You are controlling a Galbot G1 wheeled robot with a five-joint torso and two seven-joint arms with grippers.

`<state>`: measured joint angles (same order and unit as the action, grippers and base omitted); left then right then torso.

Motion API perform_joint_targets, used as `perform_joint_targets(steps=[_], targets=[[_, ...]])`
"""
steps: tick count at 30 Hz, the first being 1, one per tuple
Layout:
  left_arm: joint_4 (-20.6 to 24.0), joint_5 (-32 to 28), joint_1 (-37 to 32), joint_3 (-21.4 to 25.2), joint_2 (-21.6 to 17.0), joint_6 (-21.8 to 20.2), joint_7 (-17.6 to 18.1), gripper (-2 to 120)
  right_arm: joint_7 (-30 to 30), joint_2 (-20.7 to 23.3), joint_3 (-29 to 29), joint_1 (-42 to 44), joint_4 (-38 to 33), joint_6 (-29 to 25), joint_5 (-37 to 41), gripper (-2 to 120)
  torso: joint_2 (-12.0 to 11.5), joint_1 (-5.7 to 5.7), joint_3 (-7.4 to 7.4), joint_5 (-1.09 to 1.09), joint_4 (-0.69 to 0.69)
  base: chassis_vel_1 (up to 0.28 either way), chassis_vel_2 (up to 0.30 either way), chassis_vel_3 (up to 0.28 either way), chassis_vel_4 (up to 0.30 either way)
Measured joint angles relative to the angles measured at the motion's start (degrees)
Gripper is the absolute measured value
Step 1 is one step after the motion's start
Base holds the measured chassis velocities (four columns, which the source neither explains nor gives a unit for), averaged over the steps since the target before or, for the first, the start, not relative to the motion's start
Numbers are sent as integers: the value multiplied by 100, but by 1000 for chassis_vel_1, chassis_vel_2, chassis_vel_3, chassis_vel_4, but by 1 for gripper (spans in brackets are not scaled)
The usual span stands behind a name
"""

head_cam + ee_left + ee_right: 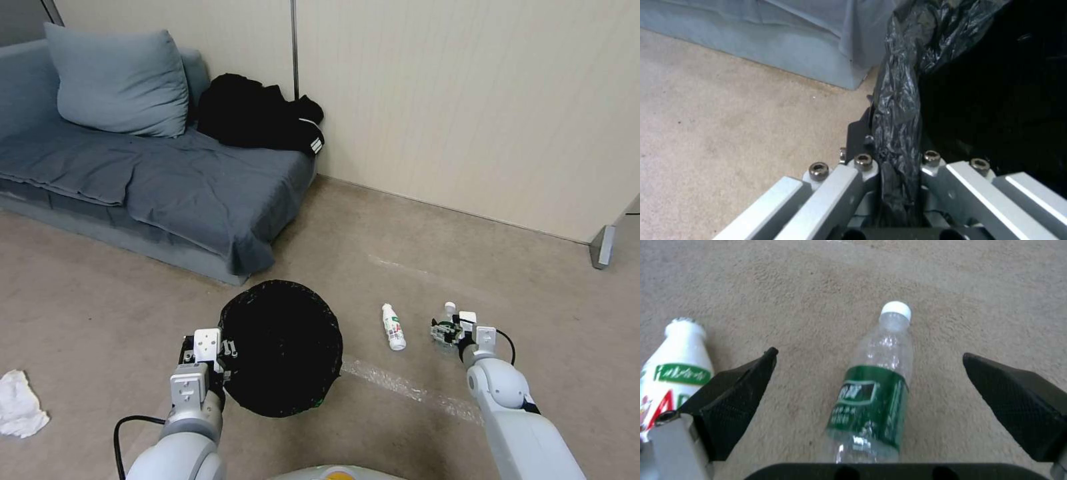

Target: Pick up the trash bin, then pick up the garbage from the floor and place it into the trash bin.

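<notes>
At lower centre, the left pincer (223,353) is clamped on the trash bin (283,347) rim, keeping its mouth ready; the right pincer (869,386) straddles the clear bottle (873,396), fingers apart.

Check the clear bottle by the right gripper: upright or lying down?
Lying down. The clear bottle rests lengthwise on the carpet, cap pointing away, between the open right gripper's fingers, neither touching it.
</notes>
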<state>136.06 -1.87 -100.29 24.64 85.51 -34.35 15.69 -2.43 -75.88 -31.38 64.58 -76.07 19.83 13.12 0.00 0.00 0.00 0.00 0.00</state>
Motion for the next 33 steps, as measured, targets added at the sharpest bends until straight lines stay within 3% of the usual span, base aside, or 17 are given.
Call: perform_joint_targets(steps=[10, 18, 33], targets=[[-26, 41, -42, -48, 2, 18, 13, 2, 23, -142, 40, -496, 1028, -200, -194, 92, 0, 0, 0, 0, 1, 0, 0, 0, 0], [1, 31, -72, 14, 2, 26, 20, 2, 54, -224, -47, -730, 2066, -676, -478, 62, 0, 0, 0, 0, 2, 0, 0, 0, 0], [-62, 36, -10, -46, 18, 38, 29, 2, 13, -181, -87, -581, 1715, -763, -390, 25, 0, 0, 0, -1, 0, 0, 0, 0, 0]])
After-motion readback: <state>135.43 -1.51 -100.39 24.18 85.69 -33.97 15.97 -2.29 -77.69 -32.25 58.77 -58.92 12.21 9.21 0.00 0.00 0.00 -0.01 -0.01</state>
